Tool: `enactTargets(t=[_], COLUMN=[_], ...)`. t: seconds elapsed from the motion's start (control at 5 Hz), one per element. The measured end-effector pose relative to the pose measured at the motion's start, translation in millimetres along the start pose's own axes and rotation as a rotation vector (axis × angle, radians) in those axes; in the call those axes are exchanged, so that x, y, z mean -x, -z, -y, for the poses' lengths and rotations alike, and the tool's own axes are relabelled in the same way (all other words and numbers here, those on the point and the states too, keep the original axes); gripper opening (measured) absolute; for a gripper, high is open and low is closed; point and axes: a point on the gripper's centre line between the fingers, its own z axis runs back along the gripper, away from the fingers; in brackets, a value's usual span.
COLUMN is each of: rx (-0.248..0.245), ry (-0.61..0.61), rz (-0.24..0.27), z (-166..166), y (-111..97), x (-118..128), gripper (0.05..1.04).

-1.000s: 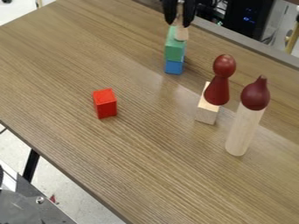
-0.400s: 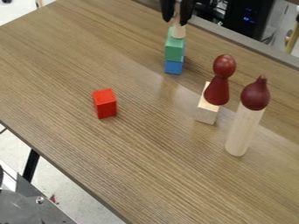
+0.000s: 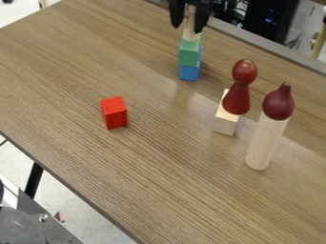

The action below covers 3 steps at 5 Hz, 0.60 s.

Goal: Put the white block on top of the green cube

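I saw the pincer [image 3: 188, 29] opening around the white block [image 3: 190, 33] upright on the green cube [image 3: 189, 53], likely to leave it there.

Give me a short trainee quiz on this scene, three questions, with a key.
1. True or false: the green cube sits on the blue block.
2. What is the gripper releasing? (A) the blue block (B) the white block (C) the green cube
3. Fill in the colour: the lone block in the left half of the camera view is ____.

Key: 1 true; 2 B; 3 red.
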Motion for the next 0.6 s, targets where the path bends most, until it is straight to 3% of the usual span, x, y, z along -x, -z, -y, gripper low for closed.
enactTargets(t=[0.2, 0.4, 0.6], rx=[0.005, 0.036, 0.071], ry=[-0.004, -0.011, -0.006], rz=[-0.011, 0.0, 0.077], z=[0.0, 0.8, 1.2], y=[4.4, -3.3, -34.4], x=[3.1, 3.7, 4.8], gripper=[0.977, 1.0, 0.999])
